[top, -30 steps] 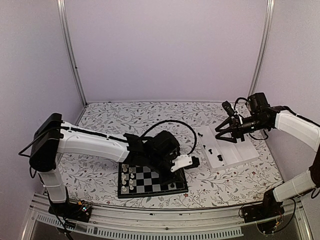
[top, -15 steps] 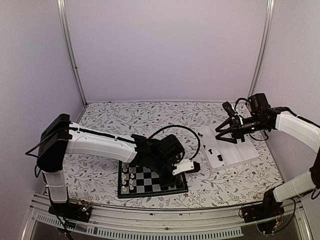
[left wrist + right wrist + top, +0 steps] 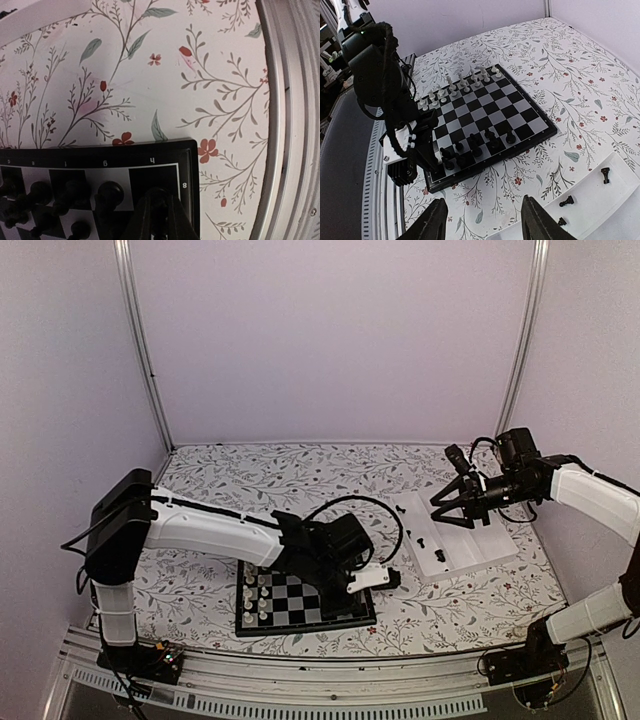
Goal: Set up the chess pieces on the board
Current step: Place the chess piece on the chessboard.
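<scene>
Left claw point(image 3: 158, 201) is closed low over a corner of the board point(image 3: 300, 602), can't tell if it pinches anything, right claw point(image 3: 447, 508) is apart and empty above the tray point(image 3: 478, 545), black pieces point(image 3: 470, 149) are grouped on the board's right-hand rows, and a few lie in the tray.

A robotics laboratory test cell: plain pale panels point(image 3: 330, 340) close in three sides, joined by aluminium posts point(image 3: 140, 350) at the corners. A left arm point(image 3: 200, 528) and a right arm point(image 3: 595, 490), both white, are bolted to a metal rail point(image 3: 330, 682) at the near edge of a table point(image 3: 250, 475) with a floral covering, with bare electronics point(image 3: 163, 655) at both bases.
</scene>
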Motion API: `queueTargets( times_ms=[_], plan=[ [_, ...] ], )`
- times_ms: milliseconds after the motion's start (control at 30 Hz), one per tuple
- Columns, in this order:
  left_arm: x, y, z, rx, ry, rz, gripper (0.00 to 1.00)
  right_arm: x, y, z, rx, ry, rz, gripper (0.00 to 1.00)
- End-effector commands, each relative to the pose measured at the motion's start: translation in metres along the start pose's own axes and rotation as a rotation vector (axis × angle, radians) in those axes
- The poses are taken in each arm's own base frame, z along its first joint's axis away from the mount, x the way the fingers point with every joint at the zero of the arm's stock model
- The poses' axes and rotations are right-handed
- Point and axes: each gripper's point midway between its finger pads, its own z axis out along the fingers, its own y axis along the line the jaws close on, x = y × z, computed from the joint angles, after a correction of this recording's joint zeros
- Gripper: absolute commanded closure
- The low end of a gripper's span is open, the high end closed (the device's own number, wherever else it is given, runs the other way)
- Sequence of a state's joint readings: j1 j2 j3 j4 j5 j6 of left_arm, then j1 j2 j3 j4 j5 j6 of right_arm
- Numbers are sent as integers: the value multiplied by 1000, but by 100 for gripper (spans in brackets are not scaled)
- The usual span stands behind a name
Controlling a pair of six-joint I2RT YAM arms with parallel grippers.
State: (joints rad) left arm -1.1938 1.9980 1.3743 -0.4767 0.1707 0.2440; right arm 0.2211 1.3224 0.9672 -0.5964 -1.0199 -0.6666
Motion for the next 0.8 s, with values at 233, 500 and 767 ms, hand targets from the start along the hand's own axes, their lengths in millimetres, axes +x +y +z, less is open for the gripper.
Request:
queueTargets(
  times_ms=[233, 500, 767],
  plan=[
    [-23, -3, -9, -7, -50, 20, 76, -4, 3, -2, -14, -20, -14, 47],
    [-40, -3, -33, -23, -96, 30, 75, -12, 1, -6, 6, -10, -17, 48],
    [-92, 17, -102, -175, -299, 50, 72, 4, -51, -13, 206, 118, 42, 56]
  ],
)
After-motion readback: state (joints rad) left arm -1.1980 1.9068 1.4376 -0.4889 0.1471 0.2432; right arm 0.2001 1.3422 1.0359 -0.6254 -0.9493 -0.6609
